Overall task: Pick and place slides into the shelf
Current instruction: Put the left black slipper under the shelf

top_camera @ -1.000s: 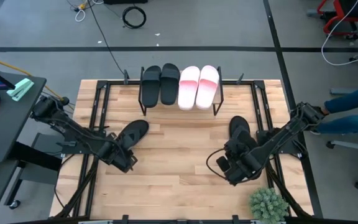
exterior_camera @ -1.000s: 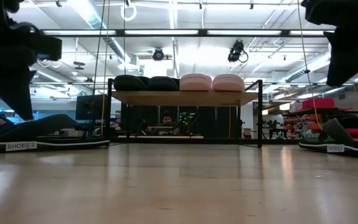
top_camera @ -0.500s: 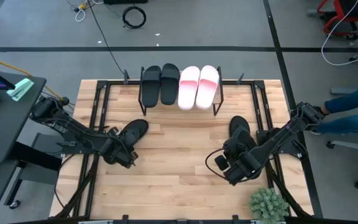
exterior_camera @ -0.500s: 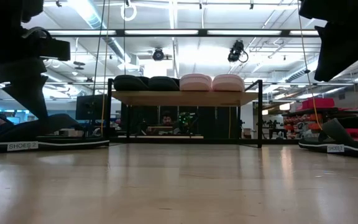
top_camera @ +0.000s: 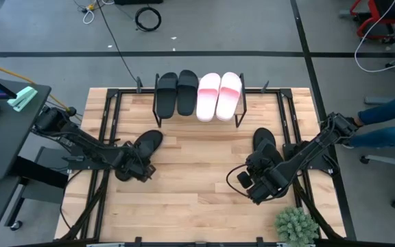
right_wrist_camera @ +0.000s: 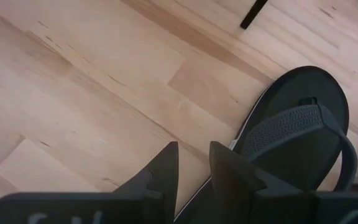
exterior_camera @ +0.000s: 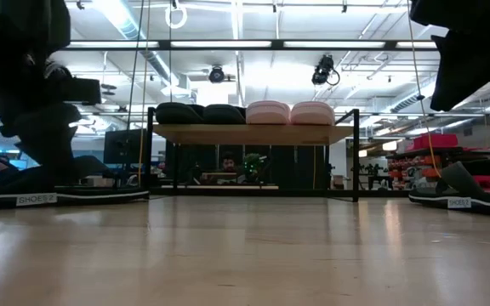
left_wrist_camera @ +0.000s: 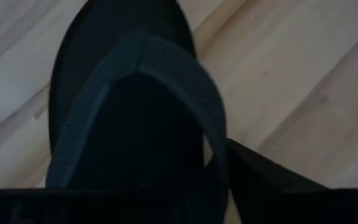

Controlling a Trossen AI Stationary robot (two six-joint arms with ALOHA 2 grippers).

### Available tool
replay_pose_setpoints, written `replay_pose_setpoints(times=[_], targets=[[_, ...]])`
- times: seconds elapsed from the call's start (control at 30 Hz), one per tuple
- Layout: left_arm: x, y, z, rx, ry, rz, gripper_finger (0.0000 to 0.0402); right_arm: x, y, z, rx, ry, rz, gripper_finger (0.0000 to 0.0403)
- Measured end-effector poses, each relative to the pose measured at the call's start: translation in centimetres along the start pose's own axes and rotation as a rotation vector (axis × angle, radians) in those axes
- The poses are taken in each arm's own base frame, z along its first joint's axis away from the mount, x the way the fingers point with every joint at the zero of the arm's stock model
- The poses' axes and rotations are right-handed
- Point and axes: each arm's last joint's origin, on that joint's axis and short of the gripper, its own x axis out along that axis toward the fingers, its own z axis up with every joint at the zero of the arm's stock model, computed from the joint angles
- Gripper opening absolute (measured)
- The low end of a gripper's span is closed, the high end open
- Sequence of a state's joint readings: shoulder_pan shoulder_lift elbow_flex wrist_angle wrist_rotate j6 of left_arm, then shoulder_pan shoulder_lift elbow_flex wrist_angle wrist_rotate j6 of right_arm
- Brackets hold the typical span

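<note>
Slides and a shelf sit on a wooden desk (top_camera: 197,199) seen from above. The shelf (top_camera: 199,103), a low rack with a light board and thin black legs, stands at the far middle of the desk. On it lie four slides side by side: two black slides (top_camera: 177,92) on the left and two pink-and-white slides (top_camera: 219,95) on the right.

Two more black slides lie on the desk itself. One black slide (top_camera: 146,145) lies at the left, angled, nearer than the shelf. The left hand (top_camera: 134,169) is down at that slide's middle. In the left wrist view the slide's strap (left_wrist_camera: 148,118) fills the frame just ahead of a dark finger (left_wrist_camera: 272,186); whether the hand is wide or narrow cannot be told.

The other black slide (top_camera: 265,143) lies at the right. The right hand (top_camera: 254,184) is above its near half. In the right wrist view its two dark fingers (right_wrist_camera: 163,171) stand a narrow gap apart, holding nothing, beside the slide (right_wrist_camera: 297,130).

A small green plant (top_camera: 295,225) stands at the near right corner.
</note>
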State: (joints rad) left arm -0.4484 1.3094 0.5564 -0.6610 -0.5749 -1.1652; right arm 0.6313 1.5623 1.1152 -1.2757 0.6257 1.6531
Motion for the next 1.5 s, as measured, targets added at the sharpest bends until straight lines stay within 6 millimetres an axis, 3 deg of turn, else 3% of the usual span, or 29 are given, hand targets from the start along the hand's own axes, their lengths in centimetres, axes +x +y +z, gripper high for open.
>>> replay_pose_setpoints(times=[0.2,0.37,0.57,0.73,0.87,0.97,1.3,1.5], targets=[[-0.9,-2.0,1.7,-0.005,-0.084,-0.134,0.0015,0.0,0.0,0.2,-0.007,-0.061,0.005,0.0096],[-1.3,-3.5,4.8,-0.009,-0.275,-0.233,0.0021,0.0,0.0,0.3,-0.007,-0.11,0.008,0.0096],[0.0,-1.9,8.5,-0.107,-0.322,-0.152,0.0014,0.0,0.0,0.3,-0.007,-0.11,0.009,0.0096],[1.3,-0.2,10.2,-0.208,-0.319,-0.093,0.0016,0.0,0.0,0.3,-0.006,-0.11,0.009,0.0096],[1.8,0.1,11.2,-0.292,-0.341,-0.113,0.0008,0.0,0.0,0.3,-0.012,-0.11,0.009,0.0096],[2.4,0.0,11.5,-0.312,-0.351,-0.113,0.0027,0.0,0.0,0.3,-0.03,-0.111,0.008,0.0096],[6.2,0.8,12.2,-0.349,-0.255,-0.088,0.015,0.0,0.0,0.3,-0.032,-0.112,0.008,0.0096],[6.2,0.2,13.0,-0.325,-0.324,-0.14,0.0187,-0.1,1.3,0.3,-0.009,-0.106,0.116,0.0096]])
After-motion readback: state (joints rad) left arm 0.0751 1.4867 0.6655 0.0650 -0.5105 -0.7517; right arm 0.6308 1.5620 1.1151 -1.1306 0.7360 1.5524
